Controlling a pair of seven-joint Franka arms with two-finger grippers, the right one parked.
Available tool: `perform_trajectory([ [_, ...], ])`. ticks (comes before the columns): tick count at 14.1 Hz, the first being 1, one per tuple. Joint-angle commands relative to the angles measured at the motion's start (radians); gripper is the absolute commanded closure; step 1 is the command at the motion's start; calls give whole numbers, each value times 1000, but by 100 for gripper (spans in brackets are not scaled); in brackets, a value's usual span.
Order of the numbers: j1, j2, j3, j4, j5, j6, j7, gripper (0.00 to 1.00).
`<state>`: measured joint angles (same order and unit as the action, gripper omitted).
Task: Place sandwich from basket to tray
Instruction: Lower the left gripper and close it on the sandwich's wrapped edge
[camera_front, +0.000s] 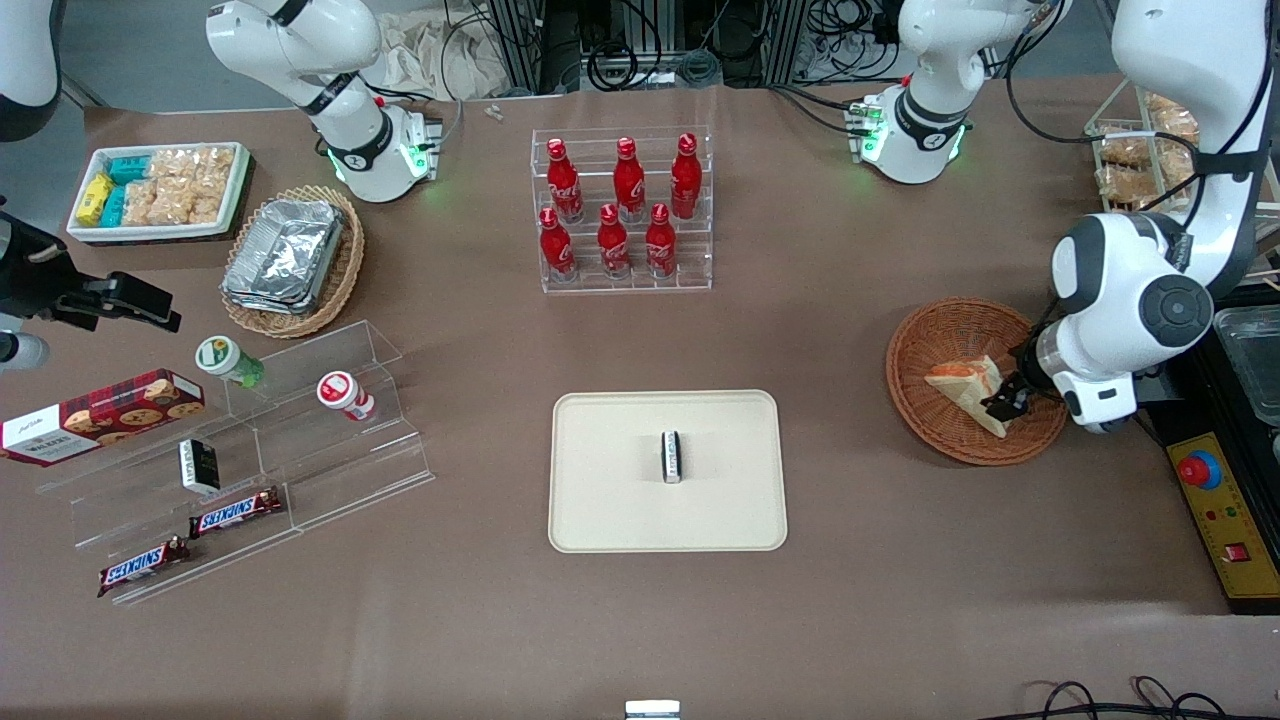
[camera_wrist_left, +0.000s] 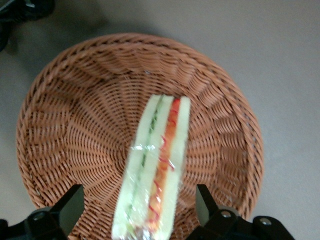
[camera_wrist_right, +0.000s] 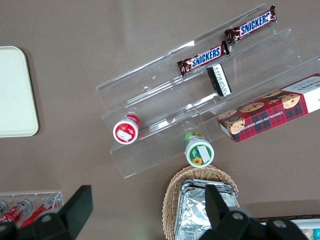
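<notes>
Since the sandwich (camera_wrist_left: 156, 167) lies wrapped and on edge in the basket (camera_wrist_left: 65, 125), a squeeze on the slick film or soft bread could let it slip or crush before reaching the tray (camera_front: 610, 520). Left arm is bent low over the basket, its gripper (camera_front: 1003, 402) spread wide, fingers (camera_wrist_left: 70, 207) either side of the sandwich's end, apparently not touching.

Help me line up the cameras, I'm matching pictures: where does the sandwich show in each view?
Front view: sandwich lies in the basket, toward the working arm's end, gripper open around it.
Left wrist view: sandwich on edge between the fingers.
Right wrist view: not in it.
Shared landmark: the basket.
</notes>
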<state>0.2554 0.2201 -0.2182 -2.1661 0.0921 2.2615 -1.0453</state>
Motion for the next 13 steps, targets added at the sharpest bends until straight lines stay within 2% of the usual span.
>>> perform_trajectory([
  [1,27,-19,-7,-64,15,73,-30,1],
  [9,16,-27,-13,-75,1,78,-44,1],
  [13,15,-31,-49,-64,0,72,-70,1],
])
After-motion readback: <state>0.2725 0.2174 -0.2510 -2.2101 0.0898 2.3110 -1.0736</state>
